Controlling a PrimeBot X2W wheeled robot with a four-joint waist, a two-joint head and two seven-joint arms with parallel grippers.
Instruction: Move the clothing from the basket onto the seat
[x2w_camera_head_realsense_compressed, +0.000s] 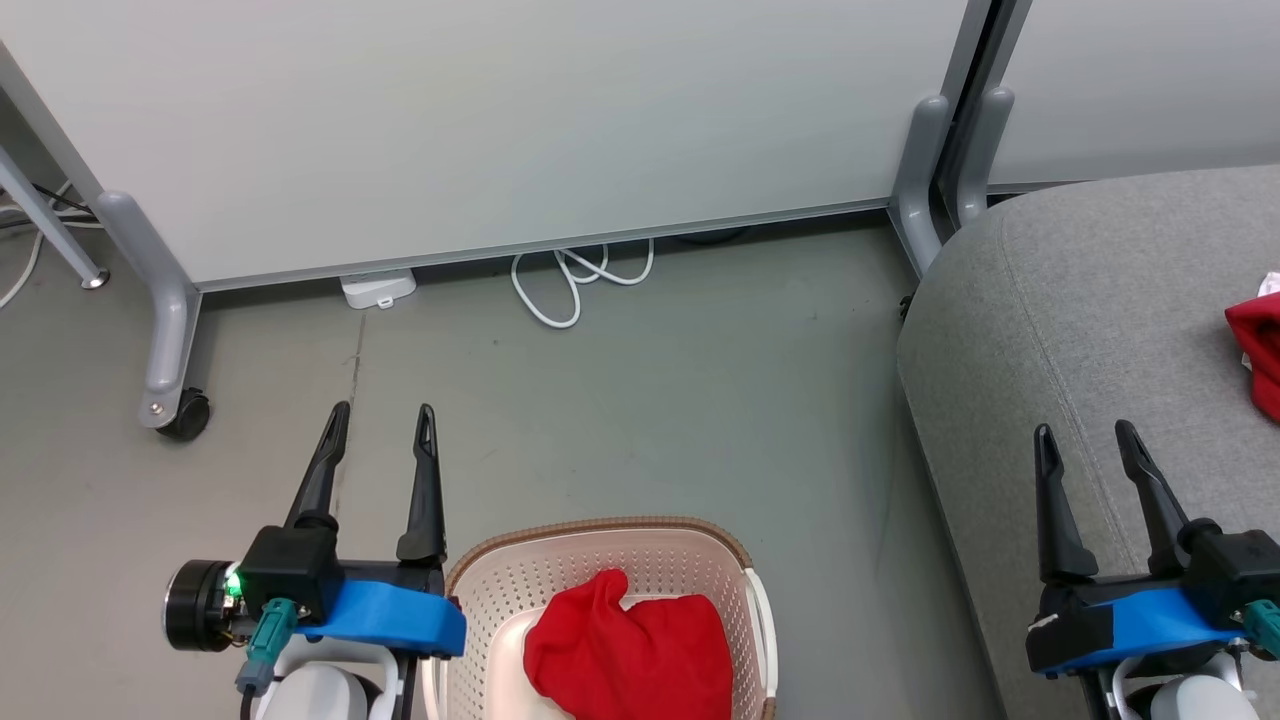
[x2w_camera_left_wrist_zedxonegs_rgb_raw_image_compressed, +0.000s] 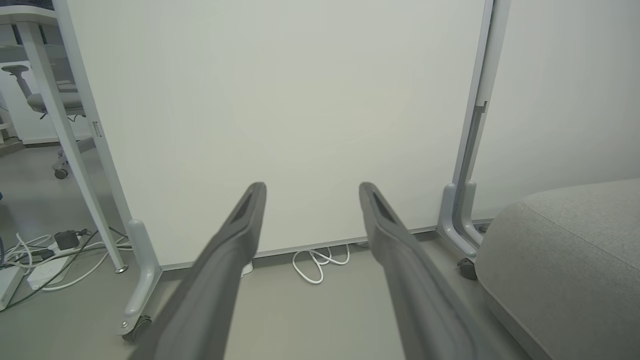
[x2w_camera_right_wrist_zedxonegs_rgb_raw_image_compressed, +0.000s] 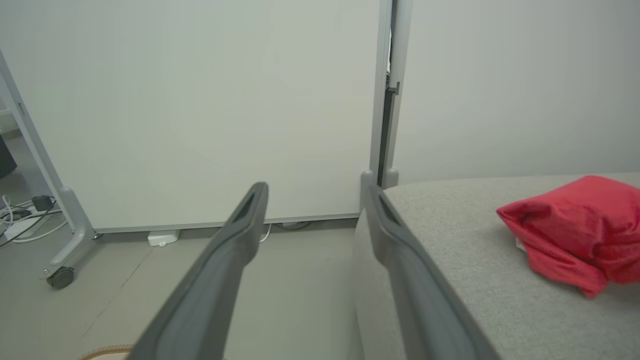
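— Where's the clothing (x2w_camera_head_realsense_compressed: 630, 650)?
— A red heap of it lies in the basket (x2w_camera_head_realsense_compressed: 600, 527), which sits on the floor (x2w_camera_head_realsense_compressed: 700, 400) between the two arms, close by the left one. The heap covers most of the bottom and bunches up to a peak toward the basket's far wall.
— Any of it elsewhere?
— One red bundle (x2w_camera_right_wrist_zedxonegs_rgb_raw_image_compressed: 575, 230) lies on the seat (x2w_camera_head_realsense_compressed: 1080, 300), off to the right, with a bit of white showing at its edge. The seat stands right of the basket, with a strip of floor between them.
— What about the arms?
— The left gripper (x2w_camera_head_realsense_compressed: 385, 407) hangs over the floor just left of the basket. Its fingers are spread wide, pointing at the partition (x2w_camera_head_realsense_compressed: 500, 120), with nothing between them.
— And the other?
— The right gripper (x2w_camera_head_realsense_compressed: 1083, 427) hovers over the seat's near edge, fingers just as wide apart and empty too. The bundle lies ahead of it and to its right, well apart from the fingertips.
— Is either one touching red cloth?
— No, both are clear of it.
— What's behind?
— The pale partition, with a white cable (x2w_camera_head_realsense_compressed: 575, 275) looped on the floor under its lower edge.
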